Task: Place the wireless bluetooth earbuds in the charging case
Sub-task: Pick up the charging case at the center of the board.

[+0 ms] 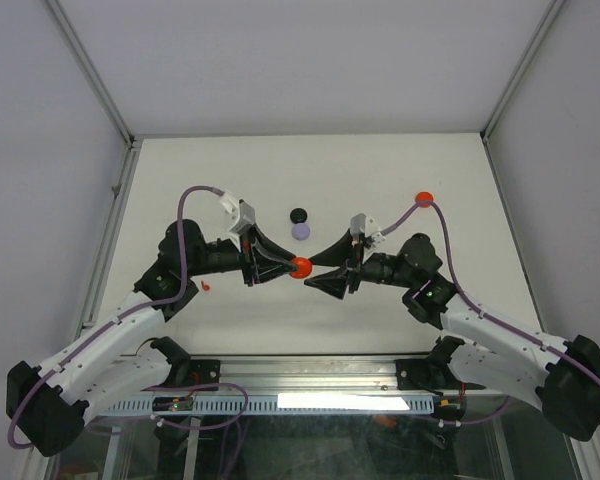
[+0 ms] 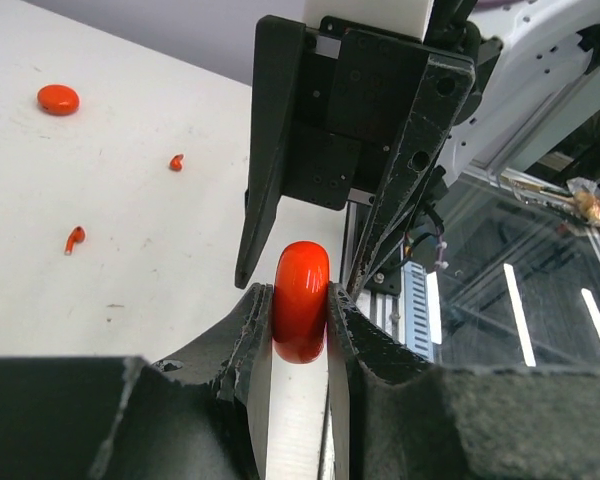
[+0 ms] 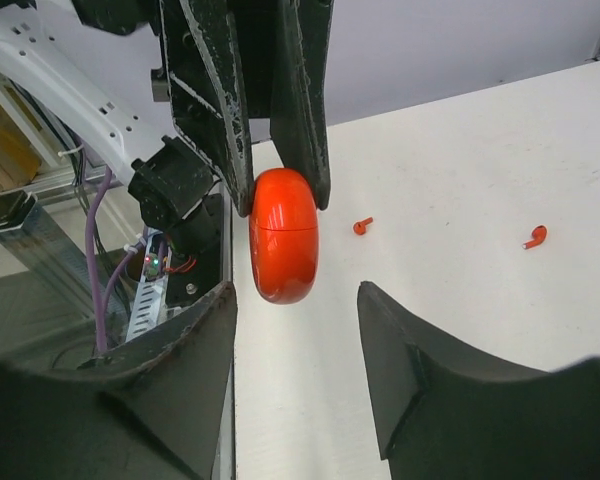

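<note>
**Now: red case held mid-air between the two arms**

Top view: left gripper (image 1: pixel 280 266) and right gripper (image 1: pixel 325 268) meet over the table (image 1: pixel 380 170), red case (image 1: pixel 300 267) between them. Black disc (image 1: pixel 298 215) and lavender disc (image 1: pixel 300 231) lie just behind the case; another red disc (image 1: pixel 424 198) sits well to its right. One red earbud (image 1: pixel 207 287) lies left of the case.

Left wrist: left gripper (image 2: pixel 300 315) clenched on the case (image 2: pixel 300 300), edge-on. Two earbuds (image 2: pixel 74 238) (image 2: pixel 176 161) lie loose on the table, well apart from the case.

Right wrist: right gripper (image 3: pixel 295 300) released, jaws either side of the case (image 3: pixel 283 235) without touching. Seam visible, lid closed.

Judgement: lid needs opening first; right fingers should catch the lid at the seam while the left holds firm. Room is tight between the grippers, freer toward the table's far edge.
</note>
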